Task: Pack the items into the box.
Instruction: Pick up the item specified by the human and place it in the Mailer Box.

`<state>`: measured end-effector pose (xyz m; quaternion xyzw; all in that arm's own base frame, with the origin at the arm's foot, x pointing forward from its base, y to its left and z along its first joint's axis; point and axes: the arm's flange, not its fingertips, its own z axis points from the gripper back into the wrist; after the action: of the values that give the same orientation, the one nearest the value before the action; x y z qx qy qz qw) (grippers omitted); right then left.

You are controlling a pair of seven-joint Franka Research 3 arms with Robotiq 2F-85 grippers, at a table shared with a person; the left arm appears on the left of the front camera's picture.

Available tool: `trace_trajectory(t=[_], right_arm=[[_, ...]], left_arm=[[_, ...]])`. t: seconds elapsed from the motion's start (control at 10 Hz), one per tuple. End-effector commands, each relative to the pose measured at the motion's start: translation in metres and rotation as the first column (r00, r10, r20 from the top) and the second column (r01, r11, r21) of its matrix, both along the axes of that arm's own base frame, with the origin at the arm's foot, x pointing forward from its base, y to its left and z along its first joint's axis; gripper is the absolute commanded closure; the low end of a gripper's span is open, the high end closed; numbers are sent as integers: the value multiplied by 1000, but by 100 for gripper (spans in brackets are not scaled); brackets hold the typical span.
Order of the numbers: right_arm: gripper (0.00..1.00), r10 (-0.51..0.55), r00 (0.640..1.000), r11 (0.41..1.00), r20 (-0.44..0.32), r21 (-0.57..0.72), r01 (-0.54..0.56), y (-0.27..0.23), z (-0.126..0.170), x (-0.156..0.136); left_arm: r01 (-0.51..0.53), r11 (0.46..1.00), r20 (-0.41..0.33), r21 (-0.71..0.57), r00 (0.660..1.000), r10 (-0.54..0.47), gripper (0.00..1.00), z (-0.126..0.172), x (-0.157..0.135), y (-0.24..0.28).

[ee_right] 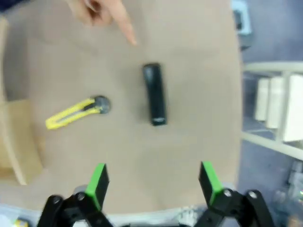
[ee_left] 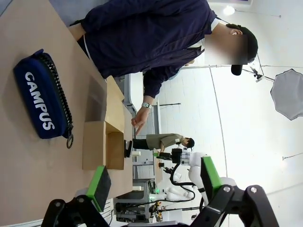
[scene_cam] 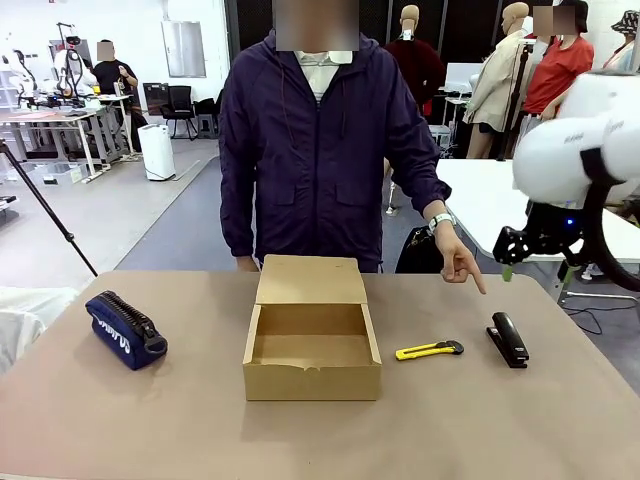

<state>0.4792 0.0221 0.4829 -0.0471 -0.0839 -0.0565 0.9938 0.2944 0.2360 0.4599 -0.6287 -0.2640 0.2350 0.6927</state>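
Your right gripper (ee_right: 154,177) hangs above the table (scene_cam: 150,420) with its jaws spread wide and the green pads (ee_right: 98,182) well apart; it holds nothing. Its wrist view is blurred, but you can make out the stapler (ee_right: 155,94) lying flat on the tabletop ahead of the fingers. The knife (ee_right: 75,112) lies beside the stapler and apart from it, with its black end turned toward the stapler. Your left gripper (ee_left: 154,182) is just as wide open and grips nothing. It looks across the table at a blue pouch (ee_left: 42,99) and, past that, at the side of the box (scene_cam: 312,383). In the front view the box sits in the middle of the table with its lid flap folded back toward the person, and bare cardboard shows inside. The knife lies just to the box's right on the table. The stapler lies farther right, near the table's right edge and apart from the knife. The pouch rests well to the left of the box. The person stands at the far side, and one hand (scene_cam: 458,260) points its index finger down toward the stapler, with the fingertip above the table and clear of it.
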Motion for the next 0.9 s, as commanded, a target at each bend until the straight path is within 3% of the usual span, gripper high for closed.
trace_trajectory(t=[0.0,0.1,0.3,0.4,0.8], right_arm=[[0,-52,998,991,45,128,46,-3,9,-8],[0,-52,998,991,45,128,46,-3,9,-8],[0,40,998,995,-40,-88,-44,4,-15,9],[0,89,995,989,-51,-118,-95,8,-37,19],[0,103,993,991,-53,-78,-107,-10,-118,46]], left_arm=[[2,1000,8,-10,1000,-2,0,3,-2,0],[2,1000,8,-10,1000,-2,0,3,-2,0],[2,1000,8,-10,1000,-2,0,3,-2,0],[2,1000,8,-10,1000,-2,0,3,-2,0],[2,1000,8,-10,1000,-2,0,3,-2,0]])
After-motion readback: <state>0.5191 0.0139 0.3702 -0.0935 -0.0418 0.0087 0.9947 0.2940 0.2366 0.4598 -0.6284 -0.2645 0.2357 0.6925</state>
